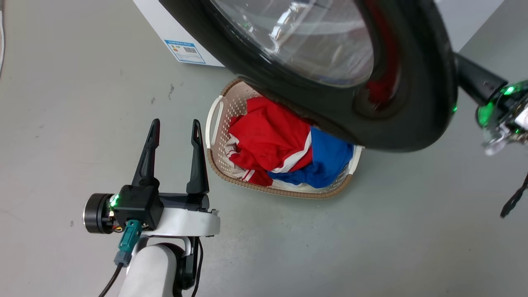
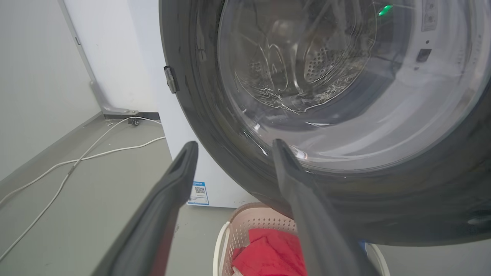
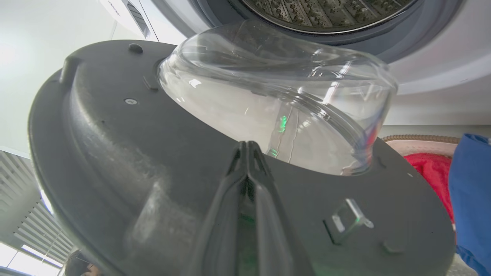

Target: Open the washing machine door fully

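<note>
The washing machine door (image 1: 412, 103) stands partway open, likely with more swing left. Right pincer (image 3: 247, 147) closed at its inner face; left pincer (image 1: 175, 123) wide.

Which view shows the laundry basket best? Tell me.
Head view: the laundry basket lies almost whole, only its far edge behind the door. Left wrist view catches one end; right wrist view a sliver of rim.

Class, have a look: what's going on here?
A robot is opening a washing machine. The door stands partly swung out over a laundry basket of red and blue clothes. The right end effector, shut, lies against the door's inner side near the glass bowl. The left end effector hangs open beside the basket, holding nothing.
</note>
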Motion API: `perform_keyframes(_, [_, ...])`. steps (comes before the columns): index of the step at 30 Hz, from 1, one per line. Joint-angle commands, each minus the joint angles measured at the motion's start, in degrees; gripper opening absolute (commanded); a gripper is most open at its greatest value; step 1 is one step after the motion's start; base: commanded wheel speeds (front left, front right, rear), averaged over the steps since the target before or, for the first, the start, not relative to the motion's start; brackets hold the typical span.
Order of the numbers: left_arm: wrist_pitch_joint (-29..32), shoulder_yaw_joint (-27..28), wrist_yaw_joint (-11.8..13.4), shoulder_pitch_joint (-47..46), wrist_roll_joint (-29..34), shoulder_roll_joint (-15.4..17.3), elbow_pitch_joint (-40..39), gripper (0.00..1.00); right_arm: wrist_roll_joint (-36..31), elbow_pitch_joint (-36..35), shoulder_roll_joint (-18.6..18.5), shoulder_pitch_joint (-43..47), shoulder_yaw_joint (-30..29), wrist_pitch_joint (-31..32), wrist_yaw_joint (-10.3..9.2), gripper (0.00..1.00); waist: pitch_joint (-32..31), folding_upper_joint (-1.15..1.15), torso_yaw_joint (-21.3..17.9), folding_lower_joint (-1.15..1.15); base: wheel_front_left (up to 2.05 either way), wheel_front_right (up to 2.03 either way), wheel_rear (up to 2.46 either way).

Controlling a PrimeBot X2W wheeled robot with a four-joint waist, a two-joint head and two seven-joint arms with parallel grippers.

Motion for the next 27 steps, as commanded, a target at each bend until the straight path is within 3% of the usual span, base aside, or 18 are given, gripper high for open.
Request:
perform_keyframes(1, [-0.16, 0.19, -0.28, 0.41, 0.29, 0.02, 0.13, 1.0, 0.35, -0.77, 0.7, 1.46, 0.49, 0.03, 0.18, 0.0, -0.28, 0.0, 0.03, 0.0, 0.0, 0.0, 0.0])
perform_keyframes(27, [-0.16, 0.01, -0.75, 3.42, 1.42, 0.02, 1.62, 1.0, 1.05, -12.35, 10.13, 20.41, 8.71, -3.09, 0.19, 0.0, -7.53, 0.0, 1.53, 0.0, 0.0, 0.0, 0.0])
